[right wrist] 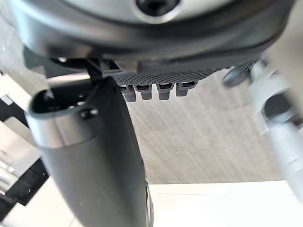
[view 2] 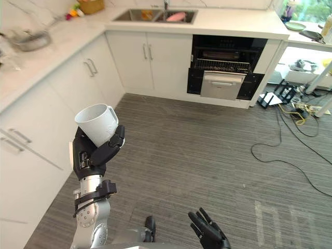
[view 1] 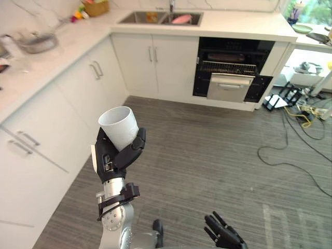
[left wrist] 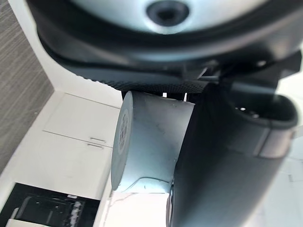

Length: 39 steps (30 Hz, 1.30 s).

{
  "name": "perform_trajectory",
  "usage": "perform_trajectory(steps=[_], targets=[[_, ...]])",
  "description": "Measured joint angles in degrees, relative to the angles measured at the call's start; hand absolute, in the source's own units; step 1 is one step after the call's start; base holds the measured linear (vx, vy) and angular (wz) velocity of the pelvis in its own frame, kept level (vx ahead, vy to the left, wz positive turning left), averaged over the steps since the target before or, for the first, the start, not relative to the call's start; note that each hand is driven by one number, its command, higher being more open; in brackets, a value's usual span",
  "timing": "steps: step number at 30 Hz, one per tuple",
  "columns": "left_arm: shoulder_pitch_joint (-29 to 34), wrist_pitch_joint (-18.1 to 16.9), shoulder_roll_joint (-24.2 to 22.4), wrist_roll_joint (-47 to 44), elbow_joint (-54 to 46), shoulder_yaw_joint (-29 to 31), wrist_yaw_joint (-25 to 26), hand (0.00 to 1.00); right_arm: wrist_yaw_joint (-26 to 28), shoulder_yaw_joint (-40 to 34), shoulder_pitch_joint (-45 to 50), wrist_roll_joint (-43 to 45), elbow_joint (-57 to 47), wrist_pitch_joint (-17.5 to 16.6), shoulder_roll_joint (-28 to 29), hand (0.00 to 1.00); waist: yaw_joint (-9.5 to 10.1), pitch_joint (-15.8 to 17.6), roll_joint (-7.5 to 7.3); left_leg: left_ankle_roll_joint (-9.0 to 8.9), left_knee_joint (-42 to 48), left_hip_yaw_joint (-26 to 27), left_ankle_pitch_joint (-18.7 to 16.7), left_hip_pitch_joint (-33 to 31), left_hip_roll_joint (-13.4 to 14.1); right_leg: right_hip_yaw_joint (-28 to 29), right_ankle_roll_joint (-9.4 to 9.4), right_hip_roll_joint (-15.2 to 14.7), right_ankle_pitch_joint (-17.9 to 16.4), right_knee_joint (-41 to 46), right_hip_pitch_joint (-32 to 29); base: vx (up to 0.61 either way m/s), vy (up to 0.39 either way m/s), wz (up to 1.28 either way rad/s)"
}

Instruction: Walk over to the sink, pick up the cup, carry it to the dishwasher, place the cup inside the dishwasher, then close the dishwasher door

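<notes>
My left hand point(view 1: 118, 154) is raised in front of me, shut on a white cup point(view 1: 120, 126) that it holds mouth-up and slightly tilted. The same cup point(left wrist: 149, 142) shows pale grey in the left wrist view, pressed between thumb and fingers. My right hand point(view 1: 224, 233) hangs low near the bottom edge, fingers straight and holding nothing. Across the room the dishwasher point(view 1: 231, 68) stands with its door point(view 1: 229, 87) open and a rack showing inside. The sink point(view 1: 161, 18) lies in the far counter to its left, with a pink item in it.
White cabinets point(view 1: 67, 104) and a marble counter point(view 1: 46, 57) run along my left, bearing a metal bowl point(view 1: 36, 42). Grey plank floor point(view 1: 207, 150) stretches to the dishwasher. Cables point(view 1: 295, 140) and a power strip lie on the floor at the right.
</notes>
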Motion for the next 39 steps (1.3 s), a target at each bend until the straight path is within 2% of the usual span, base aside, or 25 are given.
perform_trajectory(steps=[1,2,3,4,6,8,10,12,15,17,18,20,22,23,25,26,27,28,29,30,31,33,35,38,39], targets=[[0.38,0.05,1.49,0.19,1.17,-0.35,-0.17,0.0,0.1,-0.67,1.87,-0.1,0.17,-0.39,0.91,1.0,-0.45,-1.73,-1.86,-0.68,-1.77,1.25,-2.15,-0.97,-2.59,-0.06,-0.32,-0.33,0.32,3.4,0.95,0.49,0.181,-0.19],[1.9,-0.21,1.17,0.14,-0.02,-0.39,0.02,0.0,0.9,-0.87,3.53,-0.1,-0.19,-0.94,-0.42,1.0,0.1,-3.39,1.47,2.33,-11.69,1.96,5.5,0.61,-1.95,-1.16,0.0,3.0,0.44,8.39,1.08,0.48,0.206,0.01],[2.17,-0.66,1.68,0.1,-0.05,-0.09,0.01,0.0,0.58,-1.33,3.72,-0.08,0.6,-1.1,-0.01,1.0,-0.09,-4.72,0.93,2.98,-11.09,2.24,1.99,1.04,-2.33,-2.25,0.1,2.99,-0.5,11.02,1.06,0.47,0.15,0.23],[0.44,-0.02,2.87,0.0,1.32,0.79,0.04,0.0,-0.27,-3.03,4.0,-0.09,1.95,-0.91,0.58,1.0,-0.66,-5.66,-2.24,3.17,-11.29,2.45,-0.17,2.83,-5.8,-3.83,0.75,0.35,-0.72,18.93,-1.01,0.45,0.131,0.38],[-0.37,0.54,2.08,-0.09,1.3,1.6,0.12,0.0,-0.23,-6.48,3.93,-0.14,2.46,-1.05,0.05,1.0,-1.15,-5.28,-2.76,3.35,-13.27,2.35,-2.56,6.77,-9.06,-6.97,6.22,-3.63,6.52,35.16,-7.69,0.42,0.148,0.24],[-1.29,1.72,1.29,0.0,-0.64,0.66,0.17,0.0,-0.23,-9.56,4.64,-0.19,1.24,-1.62,0.24,1.0,-1.73,-2.41,-1.98,3.58,-18.71,1.77,-3.73,15.05,-12.99,-11.86,0.27,-10.61,7.14,57.91,-19.04,0.39,0.171,0.09],[-1.38,2.28,0.34,0.66,-1.84,-2.0,1.0,0.0,0.03,-9.34,5.98,-0.24,-0.63,-2.42,0.81,1.0,-2.91,-0.71,-0.04,3.16,-22.48,-0.54,-4.59,21.66,-12.49,-13.06,-2.98,-8.84,3.38,61.4,-26.56,0.39,0.152,0.25],[-2.15,2.37,0.18,2.15,-2.12,-4.41,1.21,0.0,0.06,-8.4,7.33,-0.13,-3.38,-3.31,2.05,1.0,-3.83,-0.13,0.72,1.86,-25.09,-2.62,-5.87,27.52,-11.39,-14.6,-2.24,-6.65,-0.37,56.53,-32.27,0.49,0.09,0.37],[-4.31,2.51,-0.41,3.04,-2.11,-7.33,0.84,0.0,-0.01,-7.08,8.52,-0.2,-5.99,-5.29,4.19,1.0,-5.22,-0.18,0.87,0.66,-26.38,-5.88,-8.74,33.93,-8.97,-19.09,-2.52,-4.45,-1.84,32.71,-36.88,0.53,-0.008,0.41],[-5.12,2.37,-1.26,3.48,-2.14,-7.42,0.18,0.0,-0.38,-6.91,8.77,-0.19,-5.99,-5.4,4.72,1.0,-5.25,-0.33,0.95,-1.26,-26.28,-7.38,-10.64,36.28,-7.67,-16.8,-2.89,-1.86,1.76,12.94,-36.27,0.68,-0.063,0.59],[-5.0,1.93,-2.01,3.35,-1.86,-7.08,0.1,0.0,-1.23,-5.28,9.0,-0.22,-6.02,-5.13,4.22,1.0,-5.23,-0.39,0.89,-4.29,-25.83,-8.52,-12.44,38.95,-6.98,-12.73,-2.96,-0.8,6.67,0.99,-35.24,0.68,-0.091,0.51],[-4.47,1.69,-2.24,3.34,-1.55,-6.55,0.1,0.0,-1.84,-3.74,9.05,-0.43,-6.03,-4.49,3.51,1.0,-5.25,-0.74,0.5,-6.83,-24.91,-9.57,-14.01,41.31,-6.51,-12.96,-4.43,-0.7,11.48,-1.41,-34.17,0.63,-0.084,0.36],[-2.66,1.14,-2.59,3.3,-1.0,-6.32,0.08,0.0,-2.72,-1.74,9.04,-1.0,-5.61,-3.25,0.67,1.0,-4.86,-1.88,2.81,-8.64,-22.15,-9.57,-15.08,44.12,-3.49,-17.45,-6.4,-0.29,19.76,3.34,-32.81,0.83,-0.103,0.13],[-2.48,1.12,-2.47,3.31,-1.02,-6.18,0.11,0.0,-3.28,-0.37,8.3,-0.95,-5.6,-2.27,-0.27,1.0,-4.88,-2.19,3.41,-9.76,-19.3,-9.35,-13.1,43.83,-2.44,-18.05,-7.27,0.3,16.09,7.28,-32.94,0.75,-0.097,0.01],[-2.47,0.86,-3.85,3.3,-1.0,-6.06,0.13,0.0,-3.39,1.94,8.13,-0.51,-7.06,-1.91,-2.57,1.0,-6.35,-1.29,2.64,-8.51,-16.99,-9.42,-5.84,45.23,-3.55,-20.87,-8.7,-1.94,9.32,20.42,-35.93,0.65,-0.176,0.0],[-1.64,-0.06,-4.75,3.28,-1.46,-6.21,0.12,0.0,-3.28,3.99,8.74,-0.53,-9.63,-0.91,-3.84,1.0,-6.5,-2.71,4.28,-7.74,-13.57,-8.77,-3.18,46.15,-3.08,-21.82,-8.83,-0.22,7.99,20.05,-35.03,0.67,-0.259,-0.14],[-1.22,-0.39,-4.47,3.34,-2.04,-6.58,0.04,0.0,-3.15,5.28,9.74,-0.57,-10.84,-0.43,-3.89,1.0,-6.75,-3.77,3.59,-7.92,-10.48,-8.23,-1.73,45.62,-3.75,-22.78,-10.9,0.02,7.35,17.41,-33.79,0.5,-0.218,-0.53],[-0.85,-1.28,-5.77,3.39,-1.75,-7.66,-0.07,0.0,-3.98,5.54,10.72,-0.91,-11.3,-0.28,-5.6,1.0,-6.43,-4.9,6.65,-8.47,-1.56,-6.9,1.3,43.17,-1.23,-22.87,-11.2,3.31,3.71,16.34,-30.68,0.56,-0.074,-0.63],[-0.84,-1.33,-5.67,3.52,-1.73,-8.05,-0.34,0.0,-4.23,4.77,10.74,-0.84,-11.19,0.8,-5.84,1.0,-6.35,-5.59,8.47,-10.09,9.29,-6.1,9.04,37.7,0.86,-21.58,-11.63,5.69,2.55,13.6,-27.88,0.6,-0.018,-0.59],[-1.29,-1.31,-5.45,3.55,-1.63,-8.55,-0.52,0.0,-4.55,4.91,10.75,-0.84,-11.18,0.61,-5.37,1.0,-6.51,-5.38,8.68,-9.38,15.7,-5.76,9.21,34.07,2.46,-21.28,-12.34,6.45,1.91,12.03,-26.33,0.57,0.014,-0.4],[-2.12,-1.36,-5.72,4.03,-1.67,-8.92,-0.74,0.0,-5.14,5.05,10.56,-0.79,-11.06,-0.24,-4.34,1.0,-6.01,-3.82,8.55,-6.42,27.49,-4.47,4.5,27.33,5.91,-19.75,-12.85,8.05,1.58,8.86,-21.95,0.5,-0.051,-0.53],[-1.91,-1.44,-5.59,3.99,-1.55,-9.23,-0.76,0.0,-5.58,5.48,10.43,-0.77,-9.53,-1.45,-4.09,1.0,-3.96,-1.94,6.89,-6.05,35.53,-4.81,-1.86,18.32,7.98,-15.41,-13.24,9.35,1.27,4.89,-15.77,0.44,-0.042,-0.97],[-2.28,-1.86,-3.81,3.94,-1.64,-8.97,-0.77,0.0,-5.56,5.47,10.34,0.51,-9.38,-4.04,-3.92,1.0,-2.53,-1.34,5.5,-6.38,28.01,-4.73,-8.91,9.81,7.96,-8.24,-12.22,8.79,1.61,0.92,-9.42,0.4,0.038,-1.35],[-2.9,-2.24,-3.43,3.91,-2.35,-9.57,-1.06,0.0,-5.56,5.96,9.16,1.56,-13.29,-6.8,-3.18,1.0,-2.38,-1.37,4.44,-6.94,7.28,-5.77,-11.83,8.13,6.09,0.38,-10.44,7.23,0.4,0.37,-6.41,0.51,0.215,-1.59],[-2.95,-2.23,-3.28,3.91,-3.82,-10.96,-0.66,0.0,-5.57,6.82,8.85,1.71,-16.78,-8.55,-3.07,1.0,-2.08,-1.46,4.24,-7.87,-2.45,-10.86,-10.91,7.84,4.09,5.23,-9.41,6.71,-0.57,0.97,-6.35,0.45,0.313,-2.08]])
